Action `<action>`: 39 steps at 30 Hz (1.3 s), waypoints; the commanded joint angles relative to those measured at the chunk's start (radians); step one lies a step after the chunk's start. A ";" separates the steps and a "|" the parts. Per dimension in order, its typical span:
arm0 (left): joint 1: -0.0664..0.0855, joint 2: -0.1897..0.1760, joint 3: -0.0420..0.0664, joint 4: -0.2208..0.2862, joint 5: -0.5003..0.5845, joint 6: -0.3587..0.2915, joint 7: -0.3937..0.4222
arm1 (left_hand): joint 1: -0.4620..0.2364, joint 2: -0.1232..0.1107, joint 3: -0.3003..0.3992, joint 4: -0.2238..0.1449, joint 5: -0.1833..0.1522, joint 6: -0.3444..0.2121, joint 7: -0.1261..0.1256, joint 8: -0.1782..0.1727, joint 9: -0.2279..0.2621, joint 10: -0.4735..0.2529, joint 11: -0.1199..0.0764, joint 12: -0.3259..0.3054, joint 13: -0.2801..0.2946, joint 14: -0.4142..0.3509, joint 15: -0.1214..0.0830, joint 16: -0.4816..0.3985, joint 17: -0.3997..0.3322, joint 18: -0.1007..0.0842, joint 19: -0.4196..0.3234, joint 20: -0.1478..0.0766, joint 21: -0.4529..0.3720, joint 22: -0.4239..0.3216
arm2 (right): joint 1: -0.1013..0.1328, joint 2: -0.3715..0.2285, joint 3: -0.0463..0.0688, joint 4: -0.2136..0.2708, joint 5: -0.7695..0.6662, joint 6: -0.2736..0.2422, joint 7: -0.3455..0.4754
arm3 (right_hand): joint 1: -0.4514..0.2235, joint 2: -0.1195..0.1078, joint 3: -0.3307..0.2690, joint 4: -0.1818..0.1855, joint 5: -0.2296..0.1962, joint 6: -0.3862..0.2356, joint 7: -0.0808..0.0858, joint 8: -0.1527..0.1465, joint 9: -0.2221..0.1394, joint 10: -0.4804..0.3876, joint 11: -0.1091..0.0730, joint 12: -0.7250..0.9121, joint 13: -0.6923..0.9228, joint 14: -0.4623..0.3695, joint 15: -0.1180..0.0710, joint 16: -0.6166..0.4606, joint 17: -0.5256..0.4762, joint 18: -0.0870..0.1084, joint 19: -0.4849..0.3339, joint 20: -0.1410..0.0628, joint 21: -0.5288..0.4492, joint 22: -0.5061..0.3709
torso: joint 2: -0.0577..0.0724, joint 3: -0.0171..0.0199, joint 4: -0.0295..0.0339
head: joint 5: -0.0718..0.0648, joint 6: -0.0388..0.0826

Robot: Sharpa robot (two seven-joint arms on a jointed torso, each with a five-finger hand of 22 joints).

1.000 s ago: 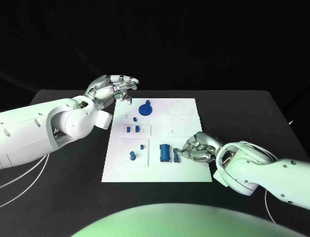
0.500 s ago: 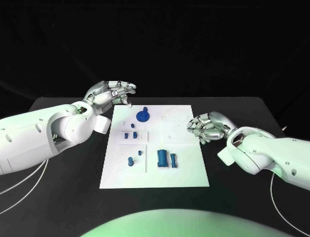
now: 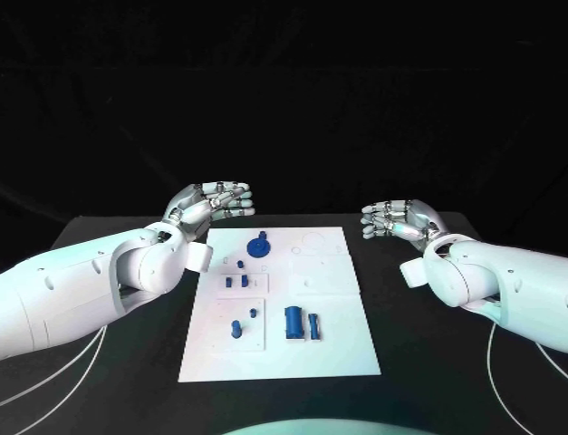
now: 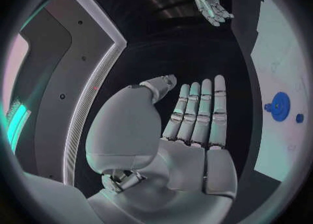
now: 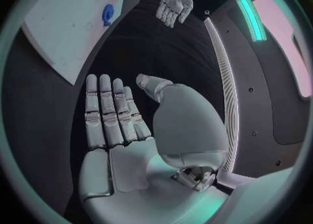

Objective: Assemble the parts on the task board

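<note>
Each open robot hand, left (image 3: pixel 213 201) and right (image 3: pixel 399 217), flanks the task board (image 3: pixel 342 349).

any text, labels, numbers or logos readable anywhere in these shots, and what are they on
None can be read.
Task board: faint outlines are drawn on the white plate, but no letters or numbers can be made out.
Blue parts: no markings visible.
Left hand and right hand: both open, plain silver, no brand or label legible in the head or wrist views.
</note>
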 commanded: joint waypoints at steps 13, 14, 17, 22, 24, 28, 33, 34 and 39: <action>-0.011 0.018 0.001 0.033 0.016 -0.145 0.025 | -1.310 0.165 -0.547 -0.092 -0.195 -0.840 -0.212 -0.129 -0.480 -0.849 -0.192 -0.317 -0.063 -0.766 -0.167 -0.412 -0.188 -0.170 -0.781 -0.274 -0.243 -0.211 | -0.023 0.012 0.046 0.087 0.099 -0.122 0.069 | -1.226 0.147 -0.581 -0.057 -0.164 -0.816 -0.202 -0.163 -0.557 -0.978 -0.159 -0.198 -0.261 -0.937 -0.129 -0.313 -0.384 -0.171 -0.911 -0.235 -0.063 -0.668 | -0.005 0.0134 0.0358 | -0.012 0.076; -0.012 0.019 0.001 0.042 0.015 -0.170 0.027 | -1.310 0.165 -0.547 -0.092 -0.195 -0.840 -0.212 -0.129 -0.480 -0.849 -0.192 -0.317 -0.063 -0.766 -0.167 -0.412 -0.188 -0.170 -0.781 -0.274 -0.243 -0.211 | -0.028 0.012 0.054 0.106 0.112 -0.146 0.078 | -1.226 0.147 -0.581 -0.057 -0.164 -0.816 -0.202 -0.163 -0.557 -0.978 -0.159 -0.198 -0.261 -0.937 -0.129 -0.313 -0.384 -0.171 -0.911 -0.235 -0.063 -0.668 | -0.005 0.0152 0.0418 | -0.014 0.088; -0.017 0.022 0.001 0.075 0.013 -0.254 0.033 | -1.310 0.165 -0.547 -0.092 -0.195 -0.840 -0.212 -0.129 -0.480 -0.849 -0.192 -0.317 -0.063 -0.766 -0.167 -0.412 -0.188 -0.170 -0.781 -0.274 -0.243 -0.211 | -0.041 0.011 0.080 0.166 0.154 -0.225 0.107 | -1.226 0.147 -0.581 -0.057 -0.164 -0.816 -0.202 -0.163 -0.557 -0.978 -0.159 -0.198 -0.261 -0.937 -0.129 -0.313 -0.384 -0.171 -0.911 -0.235 -0.063 -0.668 | -0.005 0.0200 0.0574 | -0.019 0.118; -0.026 0.027 0.002 0.137 0.009 -0.417 0.046 | -1.310 0.165 -0.547 -0.092 -0.195 -0.840 -0.212 -0.129 -0.480 -0.849 -0.192 -0.317 -0.063 -0.766 -0.167 -0.412 -0.188 -0.170 -0.781 -0.274 -0.243 -0.211 | -0.059 0.010 0.115 0.246 0.210 -0.328 0.144 | -1.226 0.147 -0.581 -0.057 -0.164 -0.816 -0.202 -0.163 -0.557 -0.978 -0.159 -0.198 -0.261 -0.937 -0.129 -0.313 -0.384 -0.171 -0.911 -0.235 -0.063 -0.668 | -0.005 0.0251 0.0740 | -0.025 0.151; -0.029 0.029 0.002 0.155 0.008 -0.464 0.049 | -1.310 0.165 -0.547 -0.092 -0.195 -0.840 -0.212 -0.129 -0.480 -0.849 -0.192 -0.317 -0.063 -0.766 -0.167 -0.412 -0.188 -0.170 -0.781 -0.274 -0.243 -0.211 | -0.063 0.010 0.123 0.263 0.222 -0.351 0.153 | -1.226 0.147 -0.581 -0.057 -0.164 -0.816 -0.202 -0.163 -0.557 -0.978 -0.159 -0.198 -0.261 -0.937 -0.129 -0.313 -0.384 -0.171 -0.911 -0.235 -0.063 -0.668 | -0.005 0.0258 0.0763 | -0.026 0.156; -0.033 0.032 0.003 0.185 0.006 -0.541 0.055 | -1.310 0.165 -0.547 -0.092 -0.195 -0.840 -0.212 -0.129 -0.480 -0.849 -0.192 -0.317 -0.063 -0.766 -0.167 -0.412 -0.188 -0.170 -0.781 -0.274 -0.243 -0.211 | -0.067 0.009 0.131 0.281 0.234 -0.374 0.161 | -1.226 0.147 -0.581 -0.057 -0.164 -0.816 -0.202 -0.163 -0.557 -0.978 -0.159 -0.198 -0.261 -0.937 -0.129 -0.313 -0.384 -0.171 -0.911 -0.235 -0.063 -0.668 | -0.005 0.0260 0.0768 | -0.026 0.157; -0.035 0.033 0.003 0.200 0.005 -0.580 0.058 | -1.310 0.165 -0.547 -0.092 -0.195 -0.840 -0.212 -0.129 -0.480 -0.849 -0.192 -0.317 -0.063 -0.766 -0.167 -0.412 -0.188 -0.170 -0.781 -0.274 -0.243 -0.211 | -0.067 0.009 0.131 0.281 0.234 -0.374 0.161 | -1.226 0.147 -0.581 -0.057 -0.164 -0.816 -0.202 -0.163 -0.557 -0.978 -0.159 -0.198 -0.261 -0.937 -0.129 -0.313 -0.384 -0.171 -0.911 -0.235 -0.063 -0.668 | -0.005 0.0260 0.0768 | -0.026 0.157; -0.035 0.033 0.003 0.201 0.005 -0.582 0.058 | -1.310 0.165 -0.547 -0.092 -0.195 -0.840 -0.212 -0.129 -0.480 -0.849 -0.192 -0.317 -0.063 -0.766 -0.167 -0.412 -0.188 -0.170 -0.781 -0.274 -0.243 -0.211 | -0.067 0.009 0.131 0.281 0.234 -0.374 0.161 | -1.226 0.147 -0.581 -0.057 -0.164 -0.816 -0.202 -0.163 -0.557 -0.978 -0.159 -0.198 -0.261 -0.937 -0.129 -0.313 -0.384 -0.171 -0.911 -0.235 -0.063 -0.668 | -0.005 0.0260 0.0768 | -0.026 0.157; -0.035 0.033 0.003 0.201 0.005 -0.582 0.058 | -1.310 0.165 -0.547 -0.092 -0.195 -0.840 -0.212 -0.129 -0.480 -0.849 -0.192 -0.317 -0.063 -0.766 -0.167 -0.412 -0.188 -0.170 -0.781 -0.274 -0.243 -0.211 | -0.067 0.009 0.131 0.281 0.234 -0.374 0.161 | -1.226 0.147 -0.581 -0.057 -0.164 -0.816 -0.202 -0.163 -0.557 -0.978 -0.159 -0.198 -0.261 -0.937 -0.129 -0.313 -0.384 -0.171 -0.911 -0.235 -0.063 -0.668 | -0.005 0.0260 0.0768 | -0.026 0.157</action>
